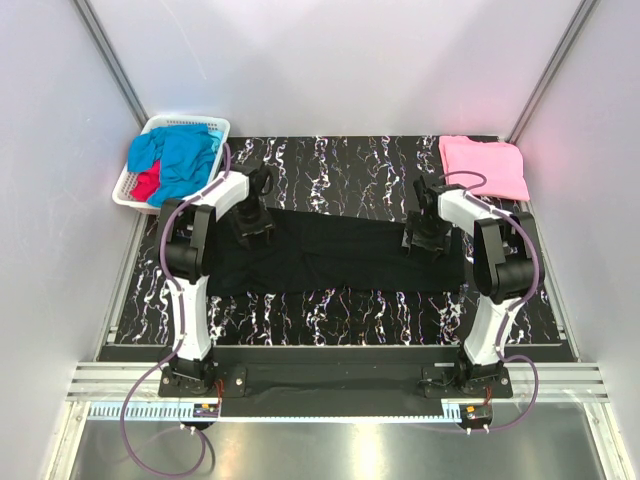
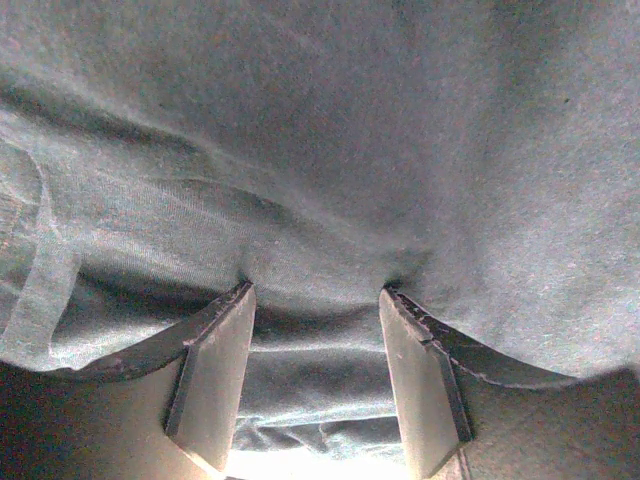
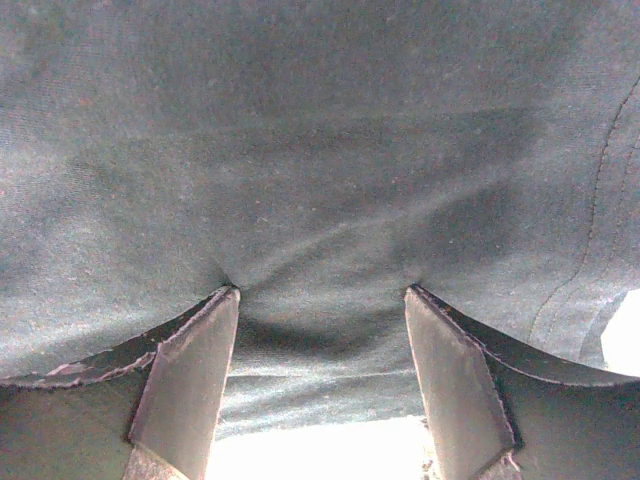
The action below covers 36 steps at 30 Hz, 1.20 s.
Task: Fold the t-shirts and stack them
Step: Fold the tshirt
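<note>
A: Black shirt (image 1: pixel 340 262) lies as a long flat band across the middle of the mat (image 1: pixel 330 160). By my reading it is part-folded. Step in hand: pinching both ends for the next fold.

B: Tool state?

A: On the band's left end, near its far edge, sits the left gripper (image 1: pixel 252 232); on the right end, the right gripper (image 1: pixel 425 243). Both wrist views show the fingers spread, tips pressed into the cloth and fabric dimpled between them. Neither has closed on anything yet.

B: Notes for the pinch?

A: Close both at once. Gather every layer, not the top one alone. Lift evenly so the band stays taut and does not twist. How many layers lie under the tips, I cannot tell.

B: Further out?

A: Far right corner holds the pink shirt (image 1: pixel 484 165), folded and close to the right gripper. Far left, the blue shirt (image 1: pixel 185 155) and red shirt (image 1: pixel 147 185) are heaped in the basket (image 1: pixel 215 124).
</note>
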Motion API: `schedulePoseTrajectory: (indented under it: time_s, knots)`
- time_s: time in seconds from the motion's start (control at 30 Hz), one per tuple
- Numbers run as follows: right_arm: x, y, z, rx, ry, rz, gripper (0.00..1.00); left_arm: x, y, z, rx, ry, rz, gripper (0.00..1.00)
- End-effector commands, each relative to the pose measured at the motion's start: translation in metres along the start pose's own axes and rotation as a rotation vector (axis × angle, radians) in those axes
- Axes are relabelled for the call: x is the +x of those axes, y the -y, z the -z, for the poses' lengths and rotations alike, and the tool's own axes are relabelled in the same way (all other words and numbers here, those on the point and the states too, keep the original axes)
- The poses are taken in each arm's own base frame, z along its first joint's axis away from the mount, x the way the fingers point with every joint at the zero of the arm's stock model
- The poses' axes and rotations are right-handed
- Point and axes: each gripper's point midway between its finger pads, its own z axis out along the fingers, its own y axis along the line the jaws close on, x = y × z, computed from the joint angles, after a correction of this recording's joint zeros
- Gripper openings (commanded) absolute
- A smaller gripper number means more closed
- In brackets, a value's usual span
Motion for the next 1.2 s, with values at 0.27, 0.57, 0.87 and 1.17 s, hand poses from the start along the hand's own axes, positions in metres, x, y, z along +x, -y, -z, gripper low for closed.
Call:
schedulePoseTrajectory:
  time_s: [0.27, 0.57, 0.87, 1.17]
  knots:
    - [0.089, -0.013, -0.002, -0.026, -0.135, 0.028, 0.74, -0.046, 0.015, -0.013, -0.028, -0.007, -0.020, 0.60]
    - [0.130, -0.014, 0.006, -0.008, -0.143, -0.015, 0.72, -0.097, 0.059, 0.012, 0.123, 0.104, -0.073, 0.63]
    - [0.170, -0.056, 0.031, -0.072, -0.102, -0.011, 0.69, -0.115, 0.100, 0.016, 0.313, 0.142, -0.127, 0.64]
    - [0.144, -0.061, 0.075, 0.029, 0.099, 0.014, 0.70, -0.136, 0.105, 0.077, 0.404, 0.305, -0.171, 0.65]
